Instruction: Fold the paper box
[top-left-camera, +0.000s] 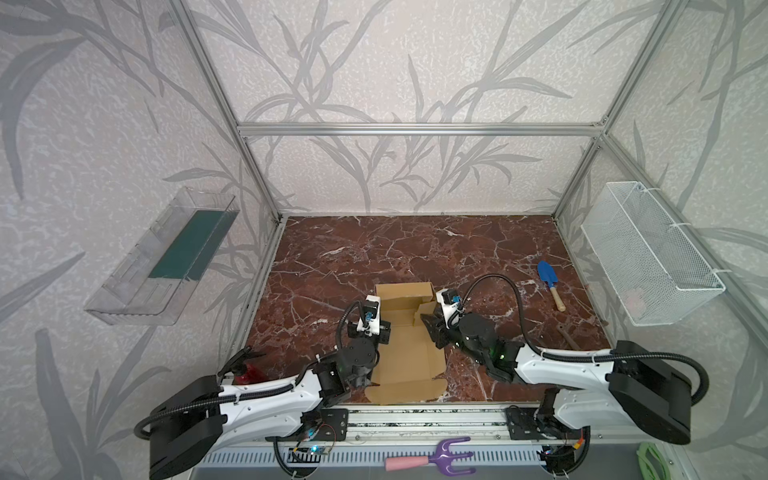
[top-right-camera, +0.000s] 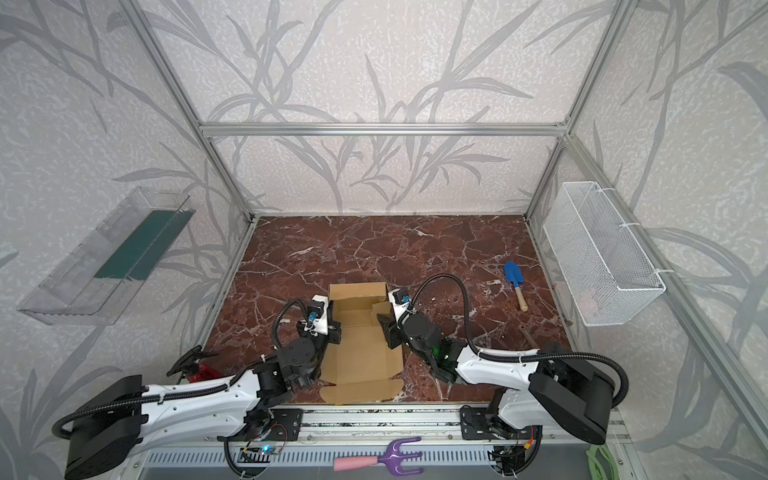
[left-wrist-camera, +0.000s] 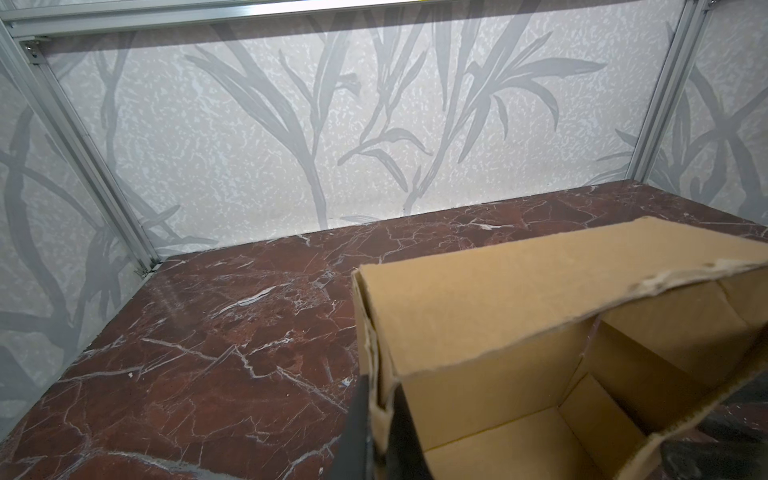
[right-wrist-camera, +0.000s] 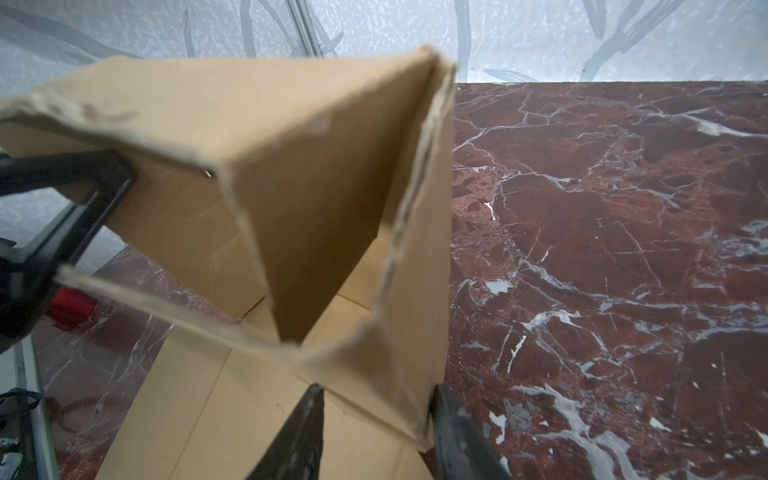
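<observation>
I had my left gripper (left-wrist-camera: 376, 399) clenched on one raised wall of the tan corrugated-cardboard paper box (top-left-camera: 409, 353), my right gripper (right-wrist-camera: 378, 399) straddling the opposite wall (clamped or not, I couldn't tell), and judged the light, stiff, crease-prone board, lying between them on the veined red-brown marble tabletop (top-left-camera: 374, 249), best pinched at wall edges.

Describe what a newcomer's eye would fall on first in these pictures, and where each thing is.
The half-folded paper box sits at the near middle of the red marble table, its far walls standing and its near panel flat. The left hand pinches its left wall, and the right hand straddles its right wall. A blue trowel lies apart to the right.
</observation>
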